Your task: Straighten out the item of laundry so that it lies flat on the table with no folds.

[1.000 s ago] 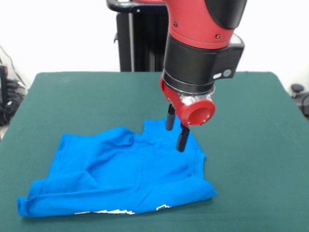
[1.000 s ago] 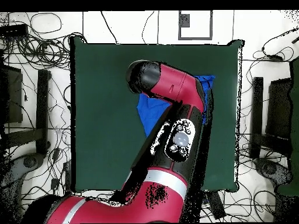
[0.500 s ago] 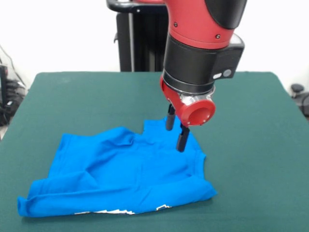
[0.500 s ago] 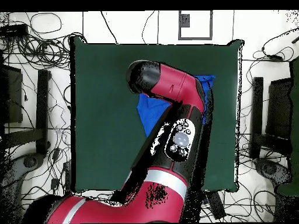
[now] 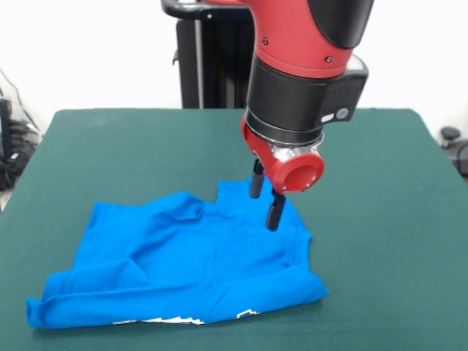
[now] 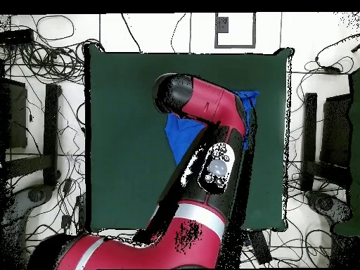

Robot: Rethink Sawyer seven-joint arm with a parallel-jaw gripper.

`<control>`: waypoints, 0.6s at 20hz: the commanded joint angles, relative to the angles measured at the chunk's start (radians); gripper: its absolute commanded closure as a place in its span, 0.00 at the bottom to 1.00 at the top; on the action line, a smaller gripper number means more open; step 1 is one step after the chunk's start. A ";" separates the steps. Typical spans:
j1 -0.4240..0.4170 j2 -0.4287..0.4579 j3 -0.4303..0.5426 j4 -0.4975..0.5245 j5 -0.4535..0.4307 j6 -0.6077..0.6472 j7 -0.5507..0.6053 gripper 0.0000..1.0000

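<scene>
Item: blue T-shirt (image 5: 183, 259), bright, short-sleeved. It lay crumpled on the green table (image 5: 380, 241), toward the near edge in the front view and left of the middle. The cloth was bunched and folded, with ridges running across it and its near hem doubled over. A strip of white graphic with a touch of yellow (image 5: 183, 319) showed along that near fold; the rest of the visible side was plain blue. One corner of the shirt rose to a point toward the far side, just beneath the arm.

Item: gripper (image 5: 265, 199), two black fingers (image 5: 276, 210) pointing down, fully open and holding nothing. The tips stood over the shirt's far right part; they did not touch the cloth.

Item: red and black arm (image 5: 303, 80), coming down from above to the right of the table's middle.

Overhead view: arm (image 6: 204, 140) covered most of the shirt; blue cloth (image 6: 180, 133) showed on either side of it, on the half of the table away from the robot's base. Gripper hidden under the arm there
</scene>
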 commanded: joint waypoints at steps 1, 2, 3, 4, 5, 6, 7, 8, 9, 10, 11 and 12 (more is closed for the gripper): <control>-0.004 0.067 0.059 0.067 -0.001 -0.014 0.167 0.00; -0.003 0.067 0.058 0.066 -0.003 -0.016 0.165 0.00; 0.000 0.066 0.055 0.066 -0.007 -0.018 0.162 0.00; 0.001 0.065 0.053 0.065 -0.012 -0.018 0.155 0.00; 0.002 0.064 0.052 0.064 -0.016 -0.019 0.148 0.00; 0.003 0.064 0.050 0.063 -0.020 -0.024 0.147 0.00; 0.009 0.069 0.041 0.059 -0.027 -0.032 0.149 0.00; 0.014 0.074 0.032 0.053 -0.037 -0.039 0.150 0.00; 0.017 0.076 0.028 0.051 -0.043 -0.043 0.149 0.00; 0.020 0.078 0.024 0.050 -0.050 -0.047 0.147 0.00; 0.023 0.079 0.018 0.045 -0.057 -0.039 0.146 0.00; 0.025 0.082 0.014 0.040 -0.063 -0.039 0.146 0.00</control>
